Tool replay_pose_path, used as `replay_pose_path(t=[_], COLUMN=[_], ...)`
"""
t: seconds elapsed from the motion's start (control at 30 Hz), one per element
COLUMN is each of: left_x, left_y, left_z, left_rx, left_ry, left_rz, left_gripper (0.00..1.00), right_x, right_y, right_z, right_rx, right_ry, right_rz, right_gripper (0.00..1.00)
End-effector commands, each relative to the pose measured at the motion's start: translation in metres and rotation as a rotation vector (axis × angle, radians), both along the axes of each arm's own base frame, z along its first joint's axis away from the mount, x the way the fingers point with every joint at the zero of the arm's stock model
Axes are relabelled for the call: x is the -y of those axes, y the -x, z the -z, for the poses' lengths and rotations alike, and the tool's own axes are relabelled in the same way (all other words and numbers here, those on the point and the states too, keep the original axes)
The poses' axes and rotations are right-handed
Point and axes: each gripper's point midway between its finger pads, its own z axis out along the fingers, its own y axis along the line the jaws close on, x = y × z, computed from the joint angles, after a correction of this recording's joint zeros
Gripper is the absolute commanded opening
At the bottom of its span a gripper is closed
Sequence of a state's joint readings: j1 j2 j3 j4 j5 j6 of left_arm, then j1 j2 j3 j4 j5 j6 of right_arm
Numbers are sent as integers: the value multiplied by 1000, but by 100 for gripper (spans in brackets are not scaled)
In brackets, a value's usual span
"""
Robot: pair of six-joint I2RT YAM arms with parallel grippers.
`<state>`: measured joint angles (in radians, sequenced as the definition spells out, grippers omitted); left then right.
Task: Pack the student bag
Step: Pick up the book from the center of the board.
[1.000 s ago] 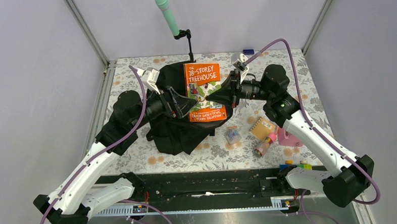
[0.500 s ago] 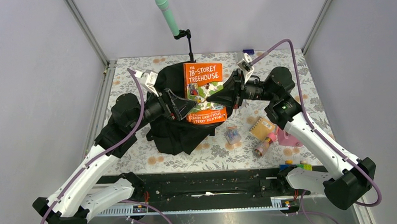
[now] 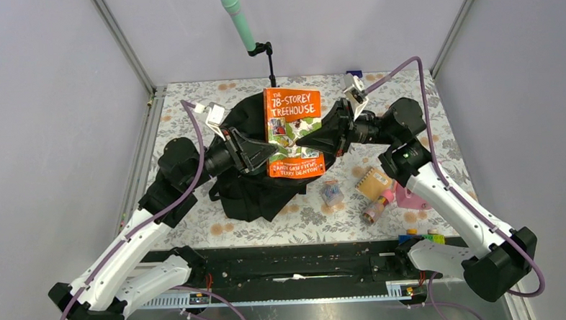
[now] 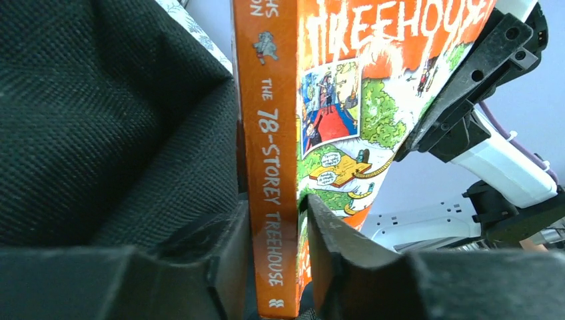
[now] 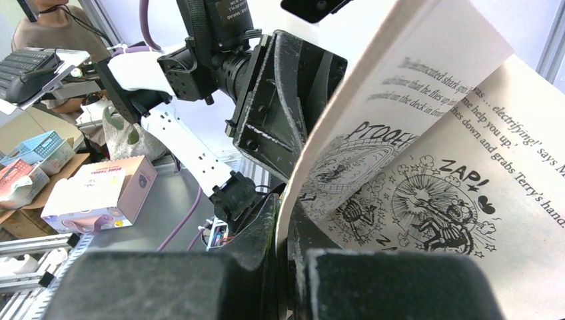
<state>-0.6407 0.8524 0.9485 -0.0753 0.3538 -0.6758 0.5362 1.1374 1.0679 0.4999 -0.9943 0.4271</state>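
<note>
The student bag (image 3: 249, 194) is a black fabric backpack lying in the middle of the table, and it fills the left of the left wrist view (image 4: 100, 120). Above it hangs an orange book (image 3: 293, 131), "The 78-Storey Treehouse", held from both sides. My left gripper (image 3: 265, 152) has its jaws pressed on either side of the book's spine (image 4: 270, 167) near the lower end. My right gripper (image 3: 301, 140) is shut on a few of the book's pages (image 5: 433, 167) at the opposite edge, and the pages fan open there.
To the right of the bag lie a tan spiral notebook (image 3: 373, 181), a small blue-grey item (image 3: 330, 192), a pink tube (image 3: 375, 212) and a pink object (image 3: 410, 196). Coloured blocks (image 3: 420, 235) sit near the right arm's base. A mint-green microphone (image 3: 238, 21) stands at the back.
My left gripper's jaws, wide apart before, have closed onto the book's spine. The book and the right gripper have shifted slightly up and to the right.
</note>
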Motion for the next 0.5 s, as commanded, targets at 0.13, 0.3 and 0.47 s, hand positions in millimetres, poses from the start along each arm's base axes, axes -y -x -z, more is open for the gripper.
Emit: replay_pose_path(t=[0.13, 0.3, 0.47], left_x=[-1, -6, -6], left_y=[12, 13, 18], left_z=[-30, -32, -34], left_rx=[109, 160, 216], left_ry=[75, 54, 43], left_rz=[38, 19, 41], left_gripper=[6, 0, 0], right_x=[5, 11, 18], right_y=[0, -39, -55], right_z=[-22, 2, 22], right_rx=[122, 28, -18], right_ry=[-51, 6, 47], right_rz=[62, 279, 385], right_gripper=[0, 33, 70])
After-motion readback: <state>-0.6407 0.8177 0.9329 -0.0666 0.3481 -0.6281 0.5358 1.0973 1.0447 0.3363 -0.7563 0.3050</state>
